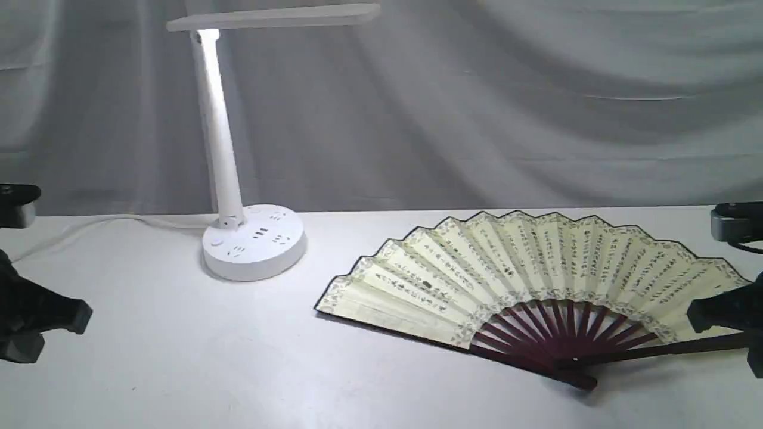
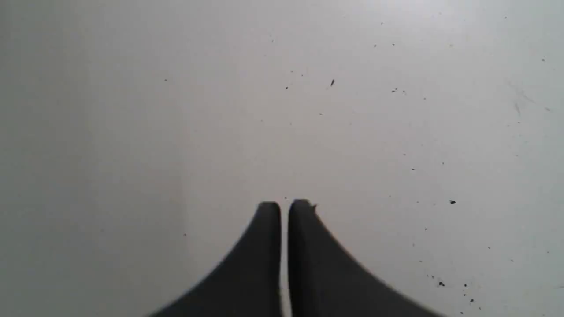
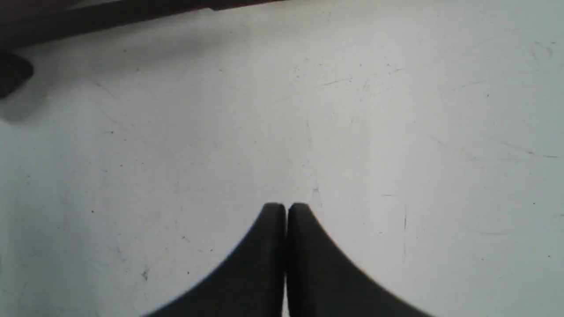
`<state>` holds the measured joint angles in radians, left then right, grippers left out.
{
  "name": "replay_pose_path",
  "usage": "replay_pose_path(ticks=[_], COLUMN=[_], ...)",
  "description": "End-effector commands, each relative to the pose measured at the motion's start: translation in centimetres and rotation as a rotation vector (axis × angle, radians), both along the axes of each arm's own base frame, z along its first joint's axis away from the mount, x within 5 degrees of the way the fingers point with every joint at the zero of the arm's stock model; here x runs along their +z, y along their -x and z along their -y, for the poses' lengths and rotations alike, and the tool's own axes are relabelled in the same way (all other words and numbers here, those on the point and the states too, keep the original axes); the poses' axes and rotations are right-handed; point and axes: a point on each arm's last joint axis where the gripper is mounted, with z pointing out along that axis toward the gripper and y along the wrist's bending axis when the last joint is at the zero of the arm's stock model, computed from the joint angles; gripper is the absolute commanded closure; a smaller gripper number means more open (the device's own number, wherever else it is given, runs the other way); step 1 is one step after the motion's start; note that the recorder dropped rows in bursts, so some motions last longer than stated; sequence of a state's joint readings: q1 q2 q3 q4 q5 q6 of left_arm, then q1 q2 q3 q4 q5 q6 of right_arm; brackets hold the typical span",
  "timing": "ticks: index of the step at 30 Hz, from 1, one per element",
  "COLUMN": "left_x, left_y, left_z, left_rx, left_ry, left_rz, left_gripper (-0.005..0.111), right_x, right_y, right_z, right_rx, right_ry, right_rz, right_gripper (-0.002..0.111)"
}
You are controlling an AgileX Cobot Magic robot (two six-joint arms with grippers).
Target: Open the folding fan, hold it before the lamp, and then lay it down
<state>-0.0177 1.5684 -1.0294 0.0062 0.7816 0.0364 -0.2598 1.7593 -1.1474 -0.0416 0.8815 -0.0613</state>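
The left claw (image 2: 284, 205), two black tapered fingers, is clenched on nothing, its tips nearly meeting over bare, speckled surface; the right claw (image 3: 286, 206) is clenched empty too, fingers pressed together above scuffed surface. In the right wrist view a dark maroon stick of the fan crosses the edge of the picture, apart from those fingertips.

In the exterior view the white counter (image 1: 179, 357) runs back to a hanging grey pleated cloth (image 1: 536, 89); a thin white cord (image 1: 107, 221) trails from the lamp's base towards 9 o'clock. The black left arm sits at the counter's 9 o'clock edge, well apart from everything; the black right arm sits at the 3 o'clock edge, overlapping the fan's end in the picture. Nothing lies between lamp and fan.

The large paper folding fan with cream pleated leaf and dark maroon wooden ribs (image 1: 536, 268) lies spread flat on the counter, at about 4 o'clock from the white desk lamp with slim stem, flat bar head and round socketed base (image 1: 253, 244) and apart from it. The leaf arcs towards 12 o'clock, showing columns of small black script and a patterned, dark-edged border; the ribs converge on a pivot at 6 o'clock; one guard stick points to 3 o'clock. The lamp's stem glows bright just beneath its head.
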Motion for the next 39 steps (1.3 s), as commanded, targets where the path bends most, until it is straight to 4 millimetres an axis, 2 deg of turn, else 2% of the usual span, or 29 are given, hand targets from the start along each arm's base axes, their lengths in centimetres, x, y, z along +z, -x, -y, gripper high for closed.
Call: replay_pose_path(ticks=[1,8,16,21,30,39], left_x=[0.9,3.4,7.7,10.6,15.8,18.8], left_y=[-0.2,0.9,3.7,7.2,15.1,23.1], left_z=[0.1,0.1,0.0,0.0,-0.2,-0.4], left_rx=[-0.007,-0.005,-0.01,-0.014,-0.013,-0.017], left_ry=[-0.004,-0.001,-0.001,0.0,0.004,0.001], left_rz=[0.028,0.108,0.26,0.419,0.729,0.998], left_gripper=[0.107,0.107,0.107,0.107,0.107,0.107], right_x=[1.0,3.8,8.3,12.1,16.8,18.8], right_y=[0.0,1.1,4.4,7.2,13.5,20.2], right_z=[0.0,-0.8,-2.1,-2.7,-4.2,-5.7], right_rx=[0.0,0.014,0.034,0.038,0.038,0.035], right_ry=[0.016,0.047,0.089,0.126,0.19,0.231], right_rz=[0.035,0.162,0.341,0.482,0.741,0.888], right_gripper=[0.108,0.108,0.108,0.108,0.108,0.108])
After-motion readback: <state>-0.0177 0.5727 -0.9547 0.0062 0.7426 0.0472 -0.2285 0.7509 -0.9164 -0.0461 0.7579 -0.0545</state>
